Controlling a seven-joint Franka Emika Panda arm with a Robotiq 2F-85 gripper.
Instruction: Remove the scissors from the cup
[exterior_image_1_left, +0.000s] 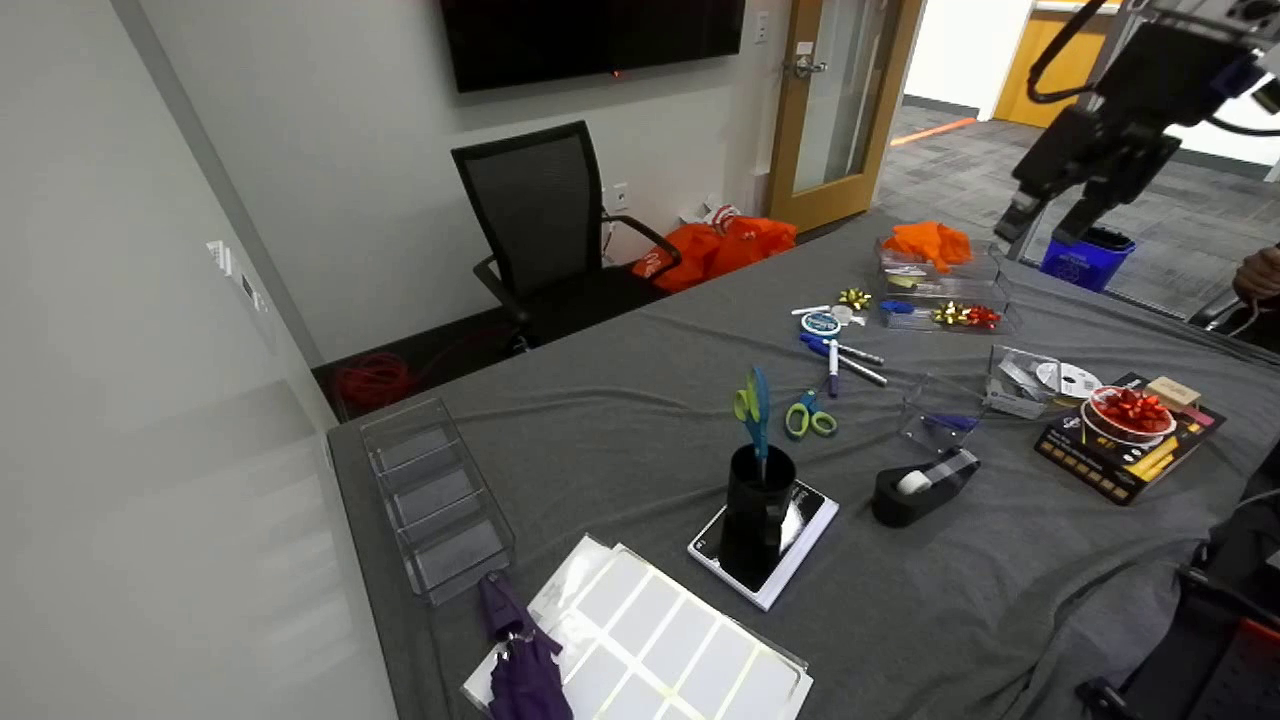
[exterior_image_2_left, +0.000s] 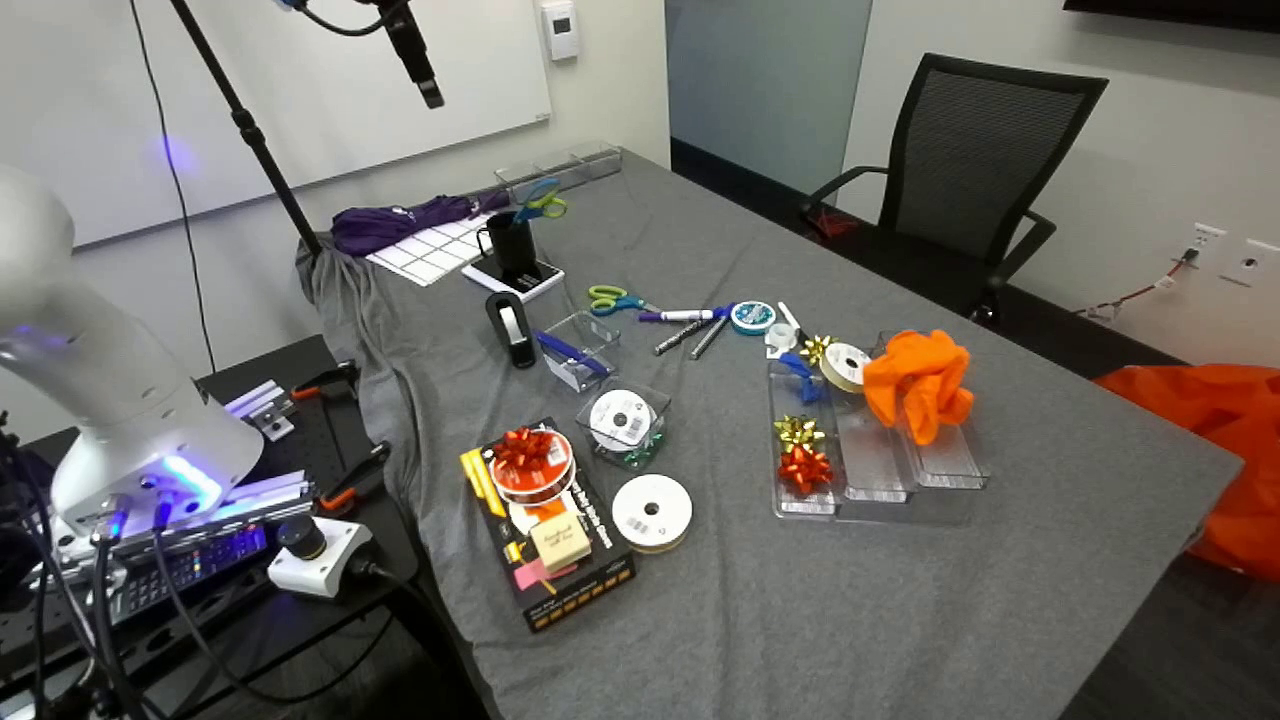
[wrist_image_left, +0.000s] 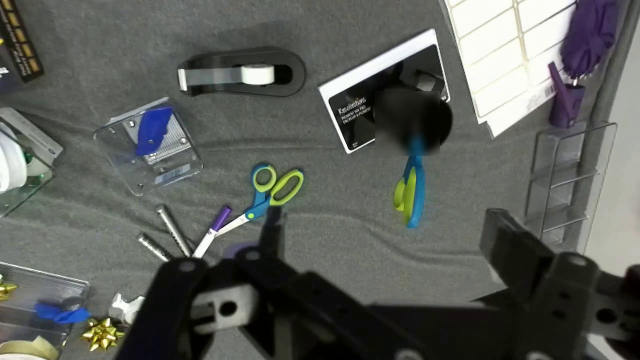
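The scissors (exterior_image_1_left: 761, 415) with blue and yellow-green handles stand handles-up in the black cup (exterior_image_1_left: 745, 505). The blades are mostly hidden inside the cup. The scissors (exterior_image_2_left: 532, 203) lean out over the rim of the cup (exterior_image_2_left: 512, 243). In the wrist view the handles of the scissors (wrist_image_left: 419, 192) stick out of the cup (wrist_image_left: 400, 115), which looks partly blurred. My gripper (exterior_image_1_left: 1043, 228) is open and empty, high above the table and apart from the cup. In the wrist view the gripper (wrist_image_left: 386, 220) has its fingers wide apart, with the scissors' handles seen beyond the gap.
The cup stands on a black-and-white ink pad box (exterior_image_1_left: 800, 540). A second, similar pair of scissors (wrist_image_left: 261, 200) lies on the table near markers (wrist_image_left: 172, 230). A tape dispenser (exterior_image_1_left: 925, 485), clear tray (exterior_image_1_left: 435, 500), label sheets (exterior_image_1_left: 670, 640) and purple umbrella (exterior_image_1_left: 525, 670) are around it.
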